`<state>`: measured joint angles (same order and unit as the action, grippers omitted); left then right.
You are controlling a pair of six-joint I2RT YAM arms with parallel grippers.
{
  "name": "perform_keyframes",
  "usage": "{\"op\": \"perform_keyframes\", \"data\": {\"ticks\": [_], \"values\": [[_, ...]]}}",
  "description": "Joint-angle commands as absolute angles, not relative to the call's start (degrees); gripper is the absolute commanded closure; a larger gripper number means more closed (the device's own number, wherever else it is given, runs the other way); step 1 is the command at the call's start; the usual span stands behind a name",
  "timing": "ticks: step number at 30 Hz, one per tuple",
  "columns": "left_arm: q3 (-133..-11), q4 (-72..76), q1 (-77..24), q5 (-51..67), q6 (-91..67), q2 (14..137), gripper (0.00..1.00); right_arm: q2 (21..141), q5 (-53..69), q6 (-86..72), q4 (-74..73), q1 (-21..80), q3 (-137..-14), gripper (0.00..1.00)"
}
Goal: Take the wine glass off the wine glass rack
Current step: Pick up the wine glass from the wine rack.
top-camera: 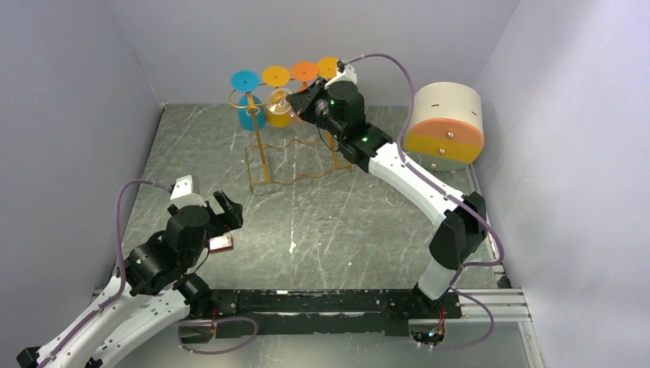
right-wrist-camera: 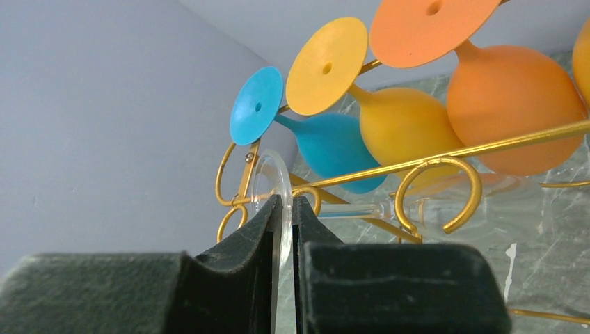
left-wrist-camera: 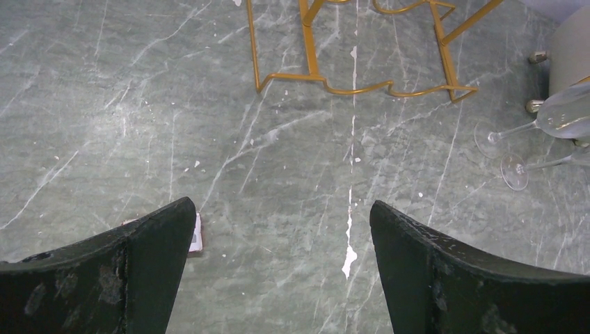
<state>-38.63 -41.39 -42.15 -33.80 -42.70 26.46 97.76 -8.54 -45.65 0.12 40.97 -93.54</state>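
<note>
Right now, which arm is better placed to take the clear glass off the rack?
Right. Its tool pinches the clear glass by its foot on the rack; the left tool is open, far away.

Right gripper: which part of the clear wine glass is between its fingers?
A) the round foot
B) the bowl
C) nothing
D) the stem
A: the right gripper is shut on the rim of the flat foot of the clear wine glass, which hangs on the wine glass rack.
</note>
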Motion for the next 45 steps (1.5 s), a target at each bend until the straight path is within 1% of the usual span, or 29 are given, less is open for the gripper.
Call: {"op": "perform_keyframes", "data": {"ticks": [1,2,16,25,36,45], "values": [[-38.51,-40.59,-42.15,-33.75,-42.71,25.32,0.0,94.9,-6.92,-47.49,0.7,39.81,-93.35,0.99],[-38.5,-40.6,-42.21,-33.79,-42.76,25.24,0.0,94.72,-6.42,-48.0,0.92,39.55,-93.17,1.0],[-38.62,-40.84,-42.25,-33.44,-42.89,26.4,0.0,93.28,3.97,-54.3,4.68,36.76,-91.57,1.0],[-38.7,-40.73,-42.21,-33.53,-42.72,26.68,0.0,95.42,13.34,-59.07,8.61,34.86,-90.95,1.0],[-39.02,-40.75,-42.24,-33.57,-42.45,27.92,0.0,95.58,17.41,-58.36,7.72,34.7,-90.75,1.0],[-38.88,-40.68,-42.26,-33.49,-42.45,28.13,0.0,92.84,15.14,-56.82,6.84,34.7,-87.41,1.0]]}}
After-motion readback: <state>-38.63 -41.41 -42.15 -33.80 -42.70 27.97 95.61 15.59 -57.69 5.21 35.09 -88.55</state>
